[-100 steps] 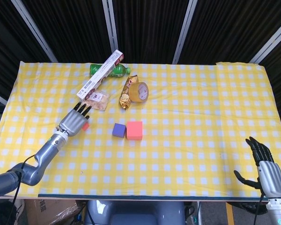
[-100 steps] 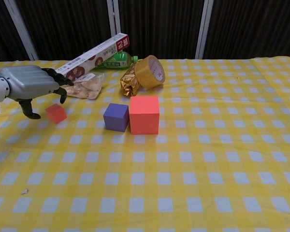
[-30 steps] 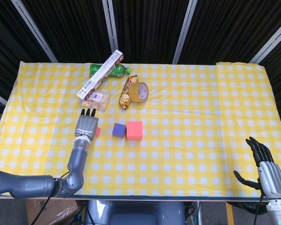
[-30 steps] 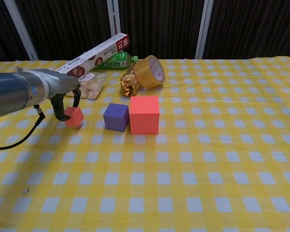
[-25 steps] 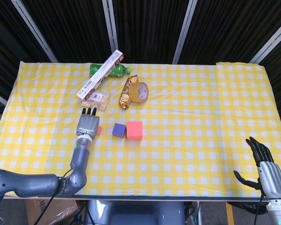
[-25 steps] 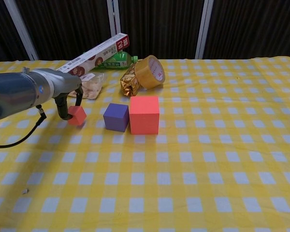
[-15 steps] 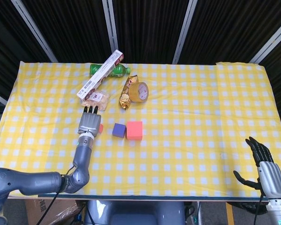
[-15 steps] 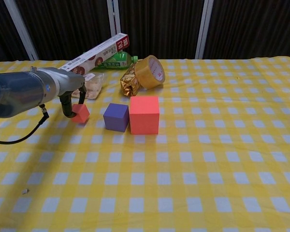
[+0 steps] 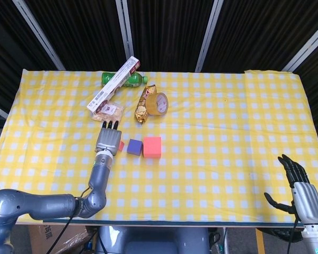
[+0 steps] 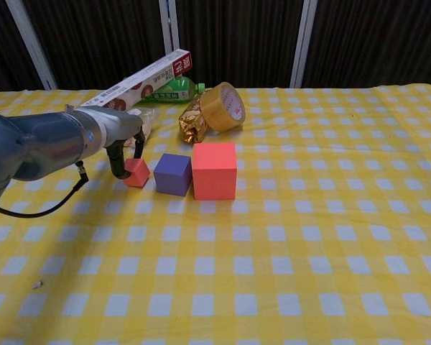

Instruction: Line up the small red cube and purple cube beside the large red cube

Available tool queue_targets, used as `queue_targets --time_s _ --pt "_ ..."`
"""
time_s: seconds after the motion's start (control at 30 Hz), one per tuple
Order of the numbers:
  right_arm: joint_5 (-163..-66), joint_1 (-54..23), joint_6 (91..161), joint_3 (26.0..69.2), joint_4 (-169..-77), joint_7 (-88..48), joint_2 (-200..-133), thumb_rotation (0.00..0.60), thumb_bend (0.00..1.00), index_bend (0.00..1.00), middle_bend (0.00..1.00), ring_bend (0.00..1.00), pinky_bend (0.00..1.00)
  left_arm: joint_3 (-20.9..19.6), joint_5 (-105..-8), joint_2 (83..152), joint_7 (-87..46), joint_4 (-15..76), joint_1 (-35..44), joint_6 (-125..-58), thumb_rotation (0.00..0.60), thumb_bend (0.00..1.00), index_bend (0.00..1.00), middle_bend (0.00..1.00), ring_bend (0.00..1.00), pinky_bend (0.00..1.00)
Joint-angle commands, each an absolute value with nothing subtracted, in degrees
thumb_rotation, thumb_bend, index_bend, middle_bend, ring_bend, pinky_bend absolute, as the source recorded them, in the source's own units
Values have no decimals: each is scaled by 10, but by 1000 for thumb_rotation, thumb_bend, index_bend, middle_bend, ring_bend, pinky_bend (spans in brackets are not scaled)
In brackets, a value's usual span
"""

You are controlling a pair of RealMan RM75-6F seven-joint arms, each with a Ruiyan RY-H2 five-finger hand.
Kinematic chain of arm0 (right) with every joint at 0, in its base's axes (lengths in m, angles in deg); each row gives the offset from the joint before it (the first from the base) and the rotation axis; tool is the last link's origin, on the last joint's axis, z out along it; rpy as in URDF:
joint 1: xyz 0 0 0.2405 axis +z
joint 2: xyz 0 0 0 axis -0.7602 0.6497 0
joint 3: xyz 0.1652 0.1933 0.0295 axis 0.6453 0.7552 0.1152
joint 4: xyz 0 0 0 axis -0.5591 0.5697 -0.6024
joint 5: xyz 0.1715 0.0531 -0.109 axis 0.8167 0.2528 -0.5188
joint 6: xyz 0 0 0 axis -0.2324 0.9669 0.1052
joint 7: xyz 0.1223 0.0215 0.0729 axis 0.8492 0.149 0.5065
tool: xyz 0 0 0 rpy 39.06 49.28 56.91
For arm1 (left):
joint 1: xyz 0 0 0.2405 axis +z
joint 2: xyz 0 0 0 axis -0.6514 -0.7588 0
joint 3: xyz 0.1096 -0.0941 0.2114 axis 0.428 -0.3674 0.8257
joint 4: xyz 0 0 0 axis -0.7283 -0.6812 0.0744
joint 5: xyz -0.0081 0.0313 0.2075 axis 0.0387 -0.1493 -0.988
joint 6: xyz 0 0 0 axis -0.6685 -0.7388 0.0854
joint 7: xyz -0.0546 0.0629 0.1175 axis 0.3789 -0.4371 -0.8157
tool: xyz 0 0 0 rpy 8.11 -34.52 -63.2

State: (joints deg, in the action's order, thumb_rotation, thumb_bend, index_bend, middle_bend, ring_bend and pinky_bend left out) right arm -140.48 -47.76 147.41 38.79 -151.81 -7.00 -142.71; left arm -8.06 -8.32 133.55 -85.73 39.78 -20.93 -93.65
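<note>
the left hand (image 10: 122,147) is beside the small red cube (image 10: 137,172), fingers stretched out past it without gripping it, just left of the purple cube (image 10: 172,174); whether the two cubes touch is unclear. the purple cube sits against the large red cube (image 10: 215,170), both matte and square-edged, on the yellow checked cloth (image 10: 287,244). behind them lie a clear snack bag (image 9: 109,112), a long cardboard box (image 10: 140,83) propped over a green bottle (image 10: 174,91), a crinkled gold wrapper (image 10: 192,118) and a tape roll (image 10: 228,106). at the near right edge the right hand (image 9: 302,190) hangs with fingers spread, holding nothing.
</note>
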Motion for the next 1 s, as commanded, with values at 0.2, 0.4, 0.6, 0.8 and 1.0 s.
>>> queue_targets --time_s 0.2,0.4,0.6,0.8,1.0 --pt "-1407 -478 1474 387 -1518 -70 -1427 600 307 0 0 0 0 -82 -89 1340 -848 394 -211 -935 600 420 403 0 0 0" --pt "-1407 -478 1474 387 -1519 -71 -1427 600 307 0 0 0 0 -79 -99 1344 -839 391 -210 -934 600 418 354 0 0 0" --pt "-1407 -477 1474 387 -1519 -70 -1426 600 308 0 0 0 0 -75 -104 1342 -834 395 -209 -933 600 415 234 0 0 0" --pt "-1410 -478 1475 386 -1518 -71 -1427 600 308 0 0 0 0 -73 -108 1335 -827 407 -205 -931 600 415 153 0 0 0" --pt "-1409 -479 1477 386 -1517 -70 -1426 600 308 0 0 0 0 -73 -136 1300 -803 468 -193 -934 600 415 131 0 0 0"
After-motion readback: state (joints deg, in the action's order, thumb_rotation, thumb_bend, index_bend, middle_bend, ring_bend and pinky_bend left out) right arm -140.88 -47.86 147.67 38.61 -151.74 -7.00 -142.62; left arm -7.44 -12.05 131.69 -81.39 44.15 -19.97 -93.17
